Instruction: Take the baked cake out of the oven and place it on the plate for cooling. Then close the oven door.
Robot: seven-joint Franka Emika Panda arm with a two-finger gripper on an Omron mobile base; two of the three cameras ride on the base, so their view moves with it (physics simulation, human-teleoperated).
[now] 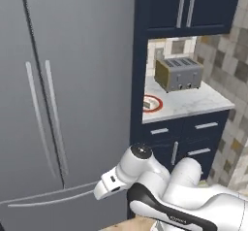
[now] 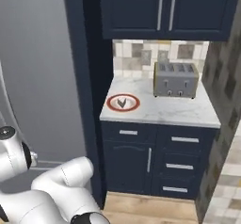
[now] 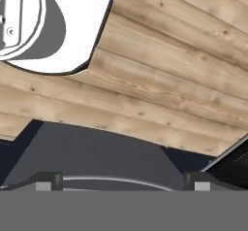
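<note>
Hand view: we see the gripper (image 3: 122, 182) spread wide, holding nothing, over wooden floor (image 3: 160, 79). Right base view: plate (image 2: 123, 102) sits left of toaster (image 2: 176, 80) on counter (image 2: 164, 110).

arm (image 1: 184, 191): white rounded links | dark joints | black cap

We are looking forward and down from behind the arm in both base views, sharing the marble worktop (image 1: 193, 104) with its toaster (image 1: 178, 74) and plate (image 2: 123, 102), from left and right. In the hand view we are facing the wooden floor (image 3: 160, 79) closely.
</note>
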